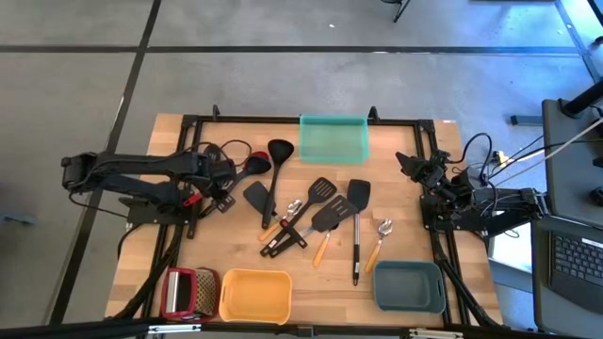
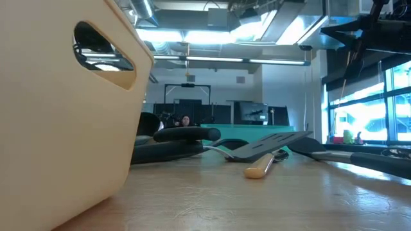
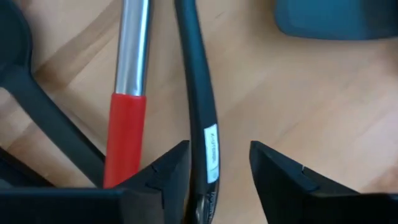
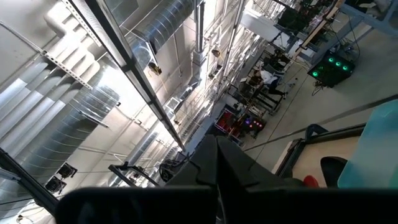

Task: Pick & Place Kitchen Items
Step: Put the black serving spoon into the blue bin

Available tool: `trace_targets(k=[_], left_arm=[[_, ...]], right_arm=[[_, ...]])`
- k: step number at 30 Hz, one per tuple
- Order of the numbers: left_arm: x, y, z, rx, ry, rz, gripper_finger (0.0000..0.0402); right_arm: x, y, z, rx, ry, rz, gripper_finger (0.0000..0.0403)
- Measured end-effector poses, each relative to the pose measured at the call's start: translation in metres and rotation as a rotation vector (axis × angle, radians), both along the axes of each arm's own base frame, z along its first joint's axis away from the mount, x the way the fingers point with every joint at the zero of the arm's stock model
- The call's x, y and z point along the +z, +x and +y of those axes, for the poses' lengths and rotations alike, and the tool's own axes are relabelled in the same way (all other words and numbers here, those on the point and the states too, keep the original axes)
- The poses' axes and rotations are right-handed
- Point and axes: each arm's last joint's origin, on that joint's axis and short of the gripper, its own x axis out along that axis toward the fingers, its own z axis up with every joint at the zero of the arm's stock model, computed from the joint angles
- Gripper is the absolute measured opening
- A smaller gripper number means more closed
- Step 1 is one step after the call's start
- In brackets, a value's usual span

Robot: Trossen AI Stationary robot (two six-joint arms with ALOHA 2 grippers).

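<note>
Several kitchen items lie mid-table: a black ladle, black turners, a wood-handled turner, a small metal spoon. My left gripper is low at their left end, open. In the left wrist view its fingers stand on either side of a black handle with a white label. A utensil with a red grip and a metal shaft lies beside that handle. My right gripper is shut and empty at the table's right edge, pointing up. My left gripper straddles the black handle near its labelled end, coming from above with the fingers across it. The handle lies flat on the table. A gap shows at one finger. I cannot tell whether the other finger touches the handle.
A teal tray stands at the far middle. A yellow tray, a grey-blue tray and a red-framed grater stand along the near edge. The yellow tray fills the low view's left. Bare wood lies between the utensils and the trays.
</note>
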Motion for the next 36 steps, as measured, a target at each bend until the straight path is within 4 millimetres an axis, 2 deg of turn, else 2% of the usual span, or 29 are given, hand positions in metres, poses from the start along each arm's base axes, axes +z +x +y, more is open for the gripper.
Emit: trace_targets(k=[5,16,22,26,31,36], left_arm=[[-0.009,0.005,0.002,0.001,0.001,0.065,0.0178],[-0.041,0.029,0.008,-0.006,0.018,0.165,0.0175],[-0.055,0.035,0.009,-0.011,-0.011,0.248,0.0168],[-0.056,0.035,0.009,-0.007,-0.016,0.246,0.0134],[-0.049,0.030,0.008,0.011,-0.011,0.218,0.0044],[-0.036,0.016,0.006,0.031,0.024,0.229,0.0038]], right_arm=[[0.000,0.000,0.000,0.000,0.000,0.000,0.0000],[0.000,0.000,0.000,0.002,-0.001,0.001,0.0000],[0.000,0.000,0.000,0.003,-0.001,0.001,0.0000],[0.000,0.000,0.000,0.003,-0.001,0.002,0.0000],[-0.001,0.000,0.000,0.003,-0.001,0.007,0.0000],[-0.001,0.000,0.000,0.003,-0.001,0.011,0.0000]])
